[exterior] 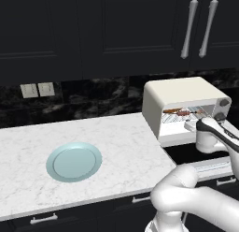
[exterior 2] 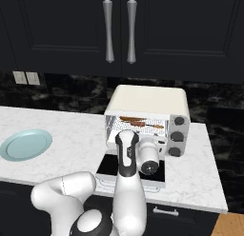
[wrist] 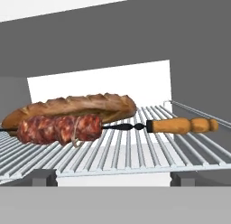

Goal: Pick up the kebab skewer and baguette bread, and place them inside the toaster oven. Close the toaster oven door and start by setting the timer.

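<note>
White marble counter (exterior: pixel 116 133) carries one toaster oven (exterior 2: pixel 147 104), its toaster oven door (exterior 2: pixel 131 171) folded down; no lettering is legible. On its wire rack (wrist: pixel 135 151) lie one kebab skewer (wrist: pixel 108 127) touching one baguette bread (wrist: pixel 76 108) behind. Gripper state cannot be told; one blue plate (exterior: pixel 74 162) sits well apart.

One skewer (wrist: pixel 113 127), one baguette (wrist: pixel 72 108), one plate (exterior: pixel 74 162)

We are seeing toaster oven (exterior: pixel 179 93) shell looking matt cream, smooth. Wire rack (wrist: pixel 135 148) reading as pale metal rods. Baguette bread (wrist: pixel 72 108) showing rough golden crust. Kebab skewer (wrist: pixel 113 127) showing coarse reddish meat, dark metal shaft, glossy wood handle. Surface (exterior: pixel 116 137) appearing white veined marble. Plate (exterior: pixel 73 162) looking smooth, pale blue.
</note>
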You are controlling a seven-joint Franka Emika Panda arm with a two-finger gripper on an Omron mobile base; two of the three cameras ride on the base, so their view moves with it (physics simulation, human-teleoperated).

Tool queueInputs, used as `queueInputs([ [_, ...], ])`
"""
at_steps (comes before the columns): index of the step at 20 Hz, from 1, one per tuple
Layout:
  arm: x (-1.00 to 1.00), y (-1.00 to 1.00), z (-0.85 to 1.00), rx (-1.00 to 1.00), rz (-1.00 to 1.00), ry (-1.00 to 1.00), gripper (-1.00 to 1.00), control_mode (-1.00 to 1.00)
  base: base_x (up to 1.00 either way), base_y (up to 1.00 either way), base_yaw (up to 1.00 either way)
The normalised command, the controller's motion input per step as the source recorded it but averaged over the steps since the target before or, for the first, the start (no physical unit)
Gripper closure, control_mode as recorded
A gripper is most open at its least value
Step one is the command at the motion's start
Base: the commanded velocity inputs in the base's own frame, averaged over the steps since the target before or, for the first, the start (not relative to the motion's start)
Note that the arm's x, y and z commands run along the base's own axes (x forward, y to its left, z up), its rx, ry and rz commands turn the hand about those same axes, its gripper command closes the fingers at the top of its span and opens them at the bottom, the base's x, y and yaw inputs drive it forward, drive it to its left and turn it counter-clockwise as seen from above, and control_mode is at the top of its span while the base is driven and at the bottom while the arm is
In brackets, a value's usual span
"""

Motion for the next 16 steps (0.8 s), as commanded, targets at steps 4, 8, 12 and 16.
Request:
queueInputs([
  [4, 0.29, 0.0, 0.0, 0.0, 0.0, -0.03, -1.0, -1.0, 0.0, 0.0, 0.0],
  [8, 0.29, 0.0, 0.0, 0.0, 0.0, -0.01, -1.0, -1.0, 0.0, 0.0, 0.0],
  [12, 0.28, 0.0, 0.0, 0.0, 0.0, 0.0, -1.0, -1.0, 0.0, 0.0, 0.0],
  [16, -0.18, 0.06, 0.0, 0.0, 0.0, 0.0, -1.0, -1.0, 0.0, 0.0, 0.0],
])
